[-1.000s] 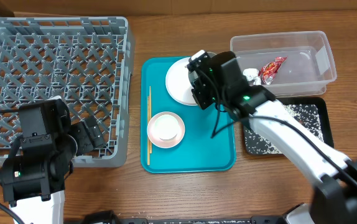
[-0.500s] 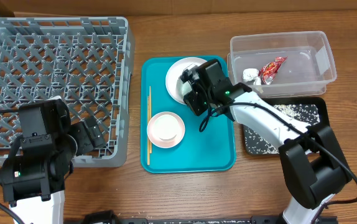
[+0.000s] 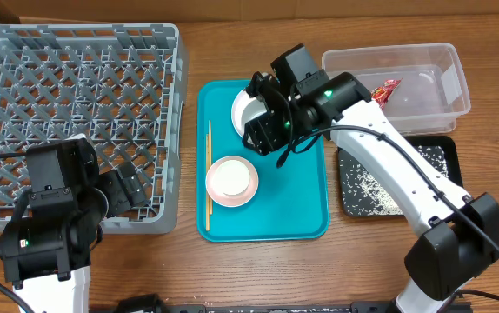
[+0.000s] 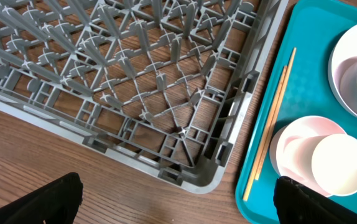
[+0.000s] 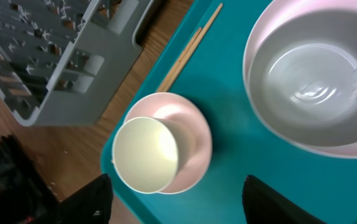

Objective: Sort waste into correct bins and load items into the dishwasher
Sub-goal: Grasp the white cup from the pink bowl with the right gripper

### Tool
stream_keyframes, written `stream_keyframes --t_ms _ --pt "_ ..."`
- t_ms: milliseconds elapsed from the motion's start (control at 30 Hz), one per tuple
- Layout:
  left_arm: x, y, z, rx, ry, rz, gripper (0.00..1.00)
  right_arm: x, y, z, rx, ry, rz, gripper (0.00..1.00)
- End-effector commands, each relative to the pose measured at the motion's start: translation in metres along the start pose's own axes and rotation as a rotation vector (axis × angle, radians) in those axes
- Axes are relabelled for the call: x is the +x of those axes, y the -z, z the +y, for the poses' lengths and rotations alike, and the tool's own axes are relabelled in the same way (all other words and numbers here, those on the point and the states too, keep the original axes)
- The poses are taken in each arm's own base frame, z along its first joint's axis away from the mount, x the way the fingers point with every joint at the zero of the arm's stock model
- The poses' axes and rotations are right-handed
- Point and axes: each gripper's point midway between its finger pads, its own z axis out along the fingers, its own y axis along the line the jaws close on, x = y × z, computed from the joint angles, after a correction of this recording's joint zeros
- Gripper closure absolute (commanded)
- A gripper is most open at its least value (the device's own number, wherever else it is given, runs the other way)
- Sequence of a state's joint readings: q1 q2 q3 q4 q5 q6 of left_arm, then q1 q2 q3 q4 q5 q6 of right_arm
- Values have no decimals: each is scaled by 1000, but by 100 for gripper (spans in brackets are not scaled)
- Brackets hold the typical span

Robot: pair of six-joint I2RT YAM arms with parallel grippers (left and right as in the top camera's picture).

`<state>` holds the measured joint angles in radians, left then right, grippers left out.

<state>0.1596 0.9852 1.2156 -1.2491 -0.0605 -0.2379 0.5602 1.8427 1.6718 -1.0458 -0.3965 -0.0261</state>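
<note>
A teal tray (image 3: 293, 209) holds a white bowl (image 3: 241, 113), a pink plate (image 3: 232, 196) with a white cup (image 3: 230, 178) on it, and a pair of chopsticks (image 3: 209, 165). My right gripper (image 3: 262, 130) hovers open over the tray beside the bowl, holding nothing. In the right wrist view the cup (image 5: 144, 152), plate (image 5: 194, 140) and bowl (image 5: 312, 74) lie below the right gripper (image 5: 178, 205). My left gripper (image 4: 178, 205) stands wide open and empty, near the grey dish rack's (image 4: 135, 74) front corner.
The dish rack (image 3: 76, 96) fills the left of the table. A clear bin (image 3: 389, 54) at the back right holds a red wrapper (image 3: 382, 91). A black tray (image 3: 406, 183) with pale crumbs lies in front of it.
My right gripper has gone from shut to open and shifted slightly, staying by the bowl on the tray. The left arm has not moved.
</note>
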Motion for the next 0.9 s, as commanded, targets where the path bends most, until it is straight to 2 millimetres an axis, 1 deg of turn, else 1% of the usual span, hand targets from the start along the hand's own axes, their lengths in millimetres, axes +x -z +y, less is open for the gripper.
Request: stream_keyframes --t_ms 0,67,100,167,267,367,533,600,633,667,733,867 --pt "-5 3 -1 9 28 -16 0 19 -17 13 -47 -76 60 37" --pt "-5 3 -1 9 28 -17 0 30 -29 16 -50 -79 84 41" --pt "-6 3 -1 9 29 -17 0 34 -35 16 -44 -89 92 41" --pt "-5 3 -1 9 28 -16 0 43 -48 14 -17 -112 103 44" --pt "-5 3 -1 9 28 -14 0 54 -62 8 27 -138 110 46" --pt "-5 3 -1 9 28 -14 0 61 -75 9 22 -144 112 52" --pt "-4 3 -1 9 28 -13 0 69 -84 4 38 -179 114 57" --pt "-4 3 -1 8 28 -11 0 71 -87 3 40 -183 119 65" --pt "-4 3 -1 8 28 -10 0 71 -87 3 40 -184 120 71" --pt "-4 3 -1 8 28 -11 0 71 -88 3 40 -187 119 74" --pt "-4 3 -1 8 28 -11 0 71 -88 3 40 -188 121 76" --pt "-3 3 -1 8 28 -7 0 75 -88 2 44 -197 135 78"
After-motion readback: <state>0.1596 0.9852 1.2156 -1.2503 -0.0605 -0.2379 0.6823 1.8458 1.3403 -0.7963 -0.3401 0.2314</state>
